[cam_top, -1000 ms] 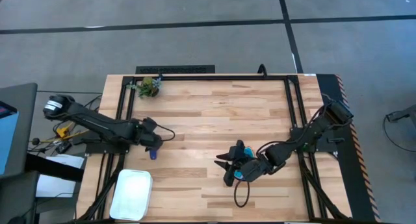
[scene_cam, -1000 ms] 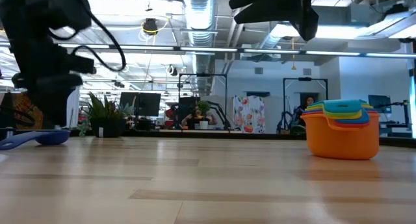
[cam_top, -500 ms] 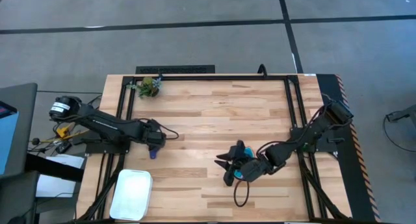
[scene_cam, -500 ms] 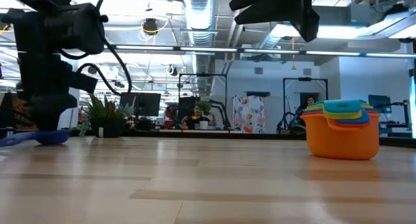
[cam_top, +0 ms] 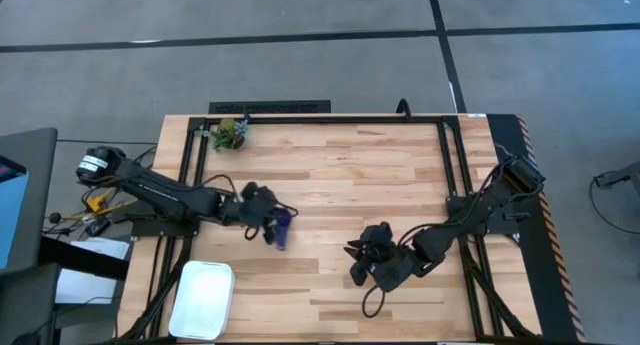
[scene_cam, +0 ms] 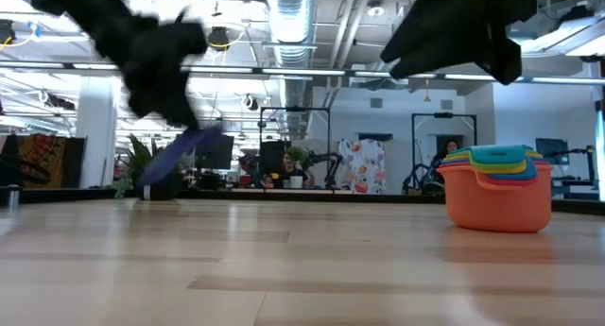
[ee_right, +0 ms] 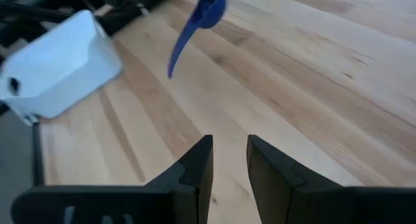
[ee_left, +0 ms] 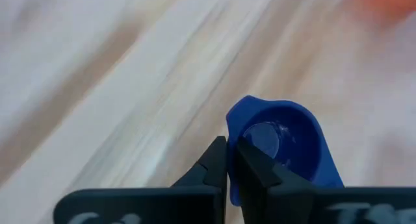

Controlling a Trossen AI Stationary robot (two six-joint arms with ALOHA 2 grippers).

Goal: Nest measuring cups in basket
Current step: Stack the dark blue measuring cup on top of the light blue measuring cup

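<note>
High view: left arm carries a blue cup

Left gripper (cam_top: pixel 270 223) is clamped on the dark blue cup (cam_top: pixel 282 226), lifted off the table, handle hanging down toward the near edge of the table. Right gripper (cam_top: pixel 368 257) hovers with fingers parted and nothing between them, above the orange stack (scene_cam: pixel 497 188) of nested cups. Stack lies to the cup's right; the white basket (cam_top: pixel 201 297) sits at the near-left corner, closer to the left arm.

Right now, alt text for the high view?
Left hand holds a dark blue measuring cup lifted over the wooden table. Right hand hovers right of centre. White basket sits at the near-left corner, a green plant clump far-left.
</note>
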